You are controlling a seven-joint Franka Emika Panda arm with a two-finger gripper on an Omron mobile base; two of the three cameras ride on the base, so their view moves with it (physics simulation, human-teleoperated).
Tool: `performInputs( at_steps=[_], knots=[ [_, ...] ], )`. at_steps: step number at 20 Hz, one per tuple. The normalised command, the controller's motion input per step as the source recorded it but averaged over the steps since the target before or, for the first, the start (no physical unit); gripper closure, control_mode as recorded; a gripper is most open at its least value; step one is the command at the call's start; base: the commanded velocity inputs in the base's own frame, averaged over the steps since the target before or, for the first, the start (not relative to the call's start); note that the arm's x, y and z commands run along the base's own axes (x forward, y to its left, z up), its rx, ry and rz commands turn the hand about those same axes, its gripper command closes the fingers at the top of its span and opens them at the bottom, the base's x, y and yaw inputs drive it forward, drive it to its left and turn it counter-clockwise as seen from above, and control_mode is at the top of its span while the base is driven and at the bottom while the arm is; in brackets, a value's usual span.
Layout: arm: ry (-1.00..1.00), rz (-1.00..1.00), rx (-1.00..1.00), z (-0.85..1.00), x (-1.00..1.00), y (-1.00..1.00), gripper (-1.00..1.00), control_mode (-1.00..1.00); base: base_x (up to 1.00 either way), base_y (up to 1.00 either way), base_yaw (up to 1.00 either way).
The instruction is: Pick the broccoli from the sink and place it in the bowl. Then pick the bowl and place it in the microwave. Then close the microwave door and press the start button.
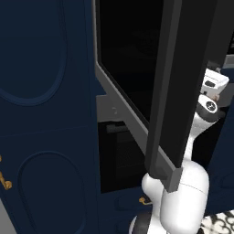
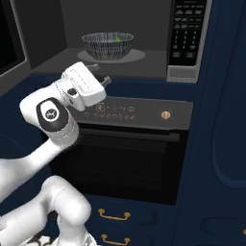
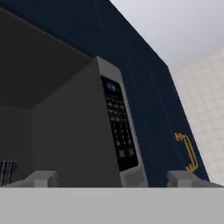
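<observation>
The bowl (image 2: pixel 107 46) stands on the floor of the open microwave (image 2: pixel 57 29), and the green broccoli (image 2: pixel 116 39) lies inside it. My gripper (image 2: pixel 99 74) hovers open and empty just outside the cavity, in front of its lower edge and a little below the bowl. The microwave door (image 1: pixel 132 59) is swung wide open to the left, and its near edge crosses the left base view. In the hand view the gripper (image 3: pixel 111 179) looks up at the button panel (image 3: pixel 119 129), with a sliver of the bowl (image 3: pixel 6 173) at the far left. The sink is out of view.
The button panel (image 2: pixel 187 33) sits right of the cavity. Below it is an oven (image 2: pixel 129 158) with a gold knob (image 2: pixel 166 115), and under that drawers with gold handles (image 2: pixel 114 215). Navy cabinets (image 2: pixel 226 120) flank the right side.
</observation>
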Motion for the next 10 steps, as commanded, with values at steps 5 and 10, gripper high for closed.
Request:
performInputs(
  at_steps=[5, 10],
  knots=[
    [-0.29, -0.27, -0.30, 0.00, -0.52, 0.35, -1.00, -1.00, 0.00, 0.00, 0.00],
    [-0.14, -0.10, -0.15, 0.00, -0.56, 0.87, -1.00, -1.00, 0.00, 0.00, 0.00]
  ],
)
